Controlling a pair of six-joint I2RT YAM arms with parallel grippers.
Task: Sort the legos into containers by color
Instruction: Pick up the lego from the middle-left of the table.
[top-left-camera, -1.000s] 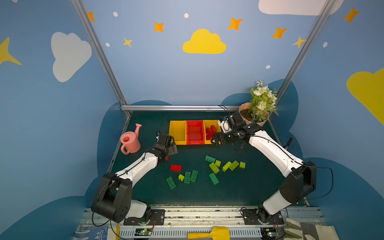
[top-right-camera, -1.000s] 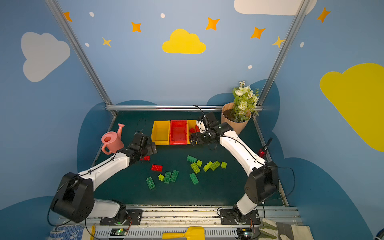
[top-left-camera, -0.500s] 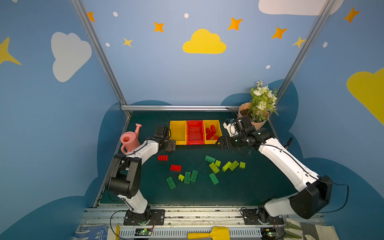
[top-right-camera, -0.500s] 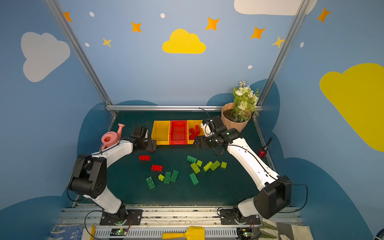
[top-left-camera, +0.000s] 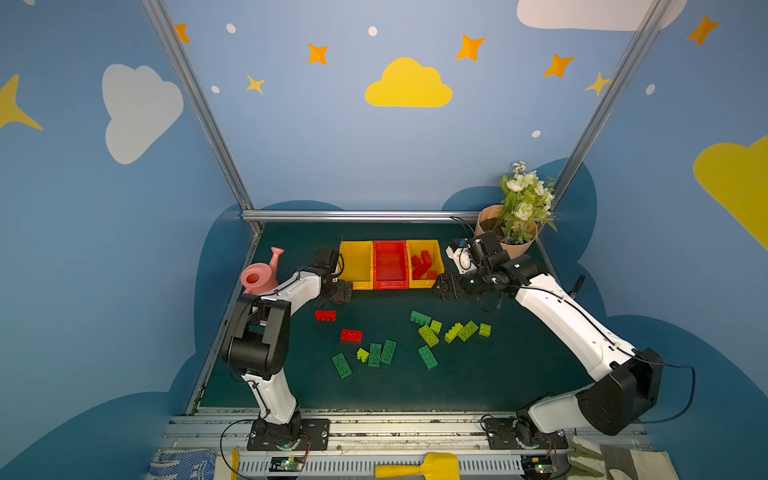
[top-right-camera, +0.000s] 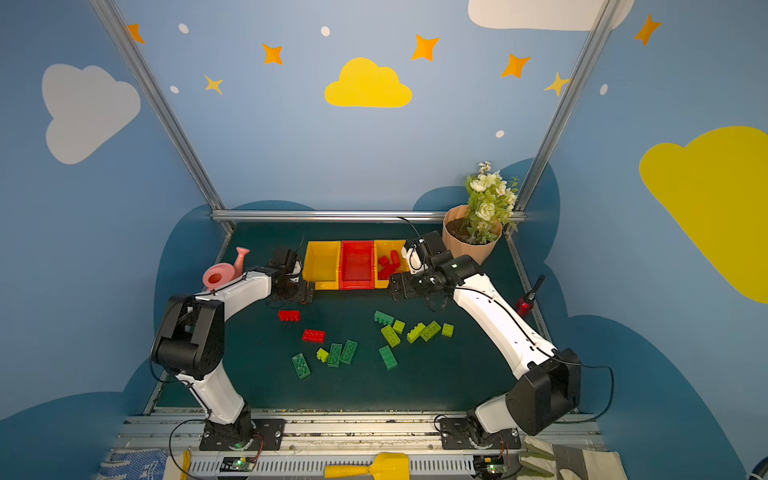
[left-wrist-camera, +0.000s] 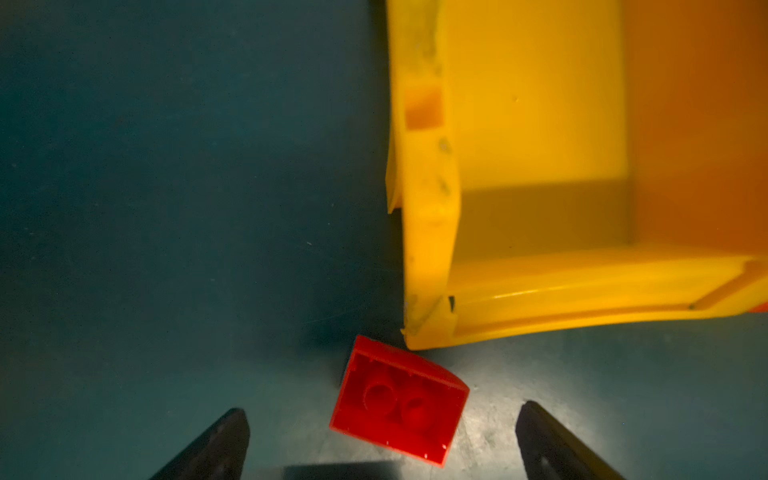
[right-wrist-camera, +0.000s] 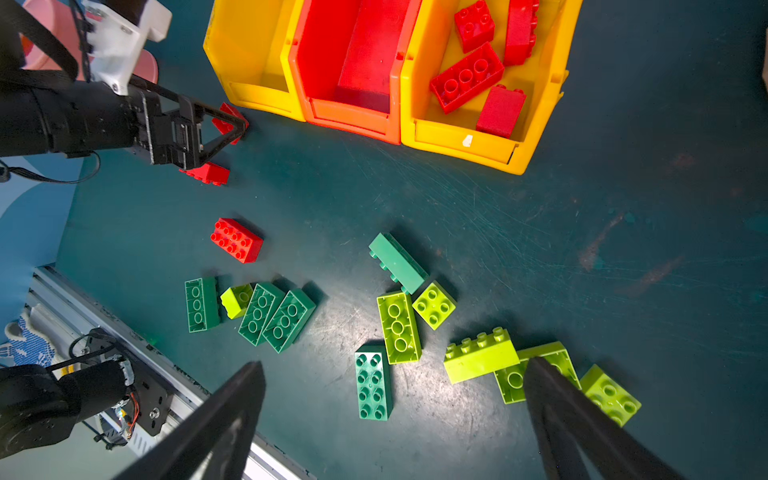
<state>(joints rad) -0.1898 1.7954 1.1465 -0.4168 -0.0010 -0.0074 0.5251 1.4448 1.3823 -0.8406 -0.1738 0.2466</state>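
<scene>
Dark green table (top-left-camera: 478, 386), three bins (top-left-camera: 390, 285), scattered legos (top-left-camera: 428, 336)

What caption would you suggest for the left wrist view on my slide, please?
Open left gripper hovering over a tipped red brick by the corner of a yellow bin.

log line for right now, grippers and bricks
left gripper: open, red brick on table between jaws | right gripper: open, empty | yellow bin: red bricks inside | green bricks: on table
</scene>
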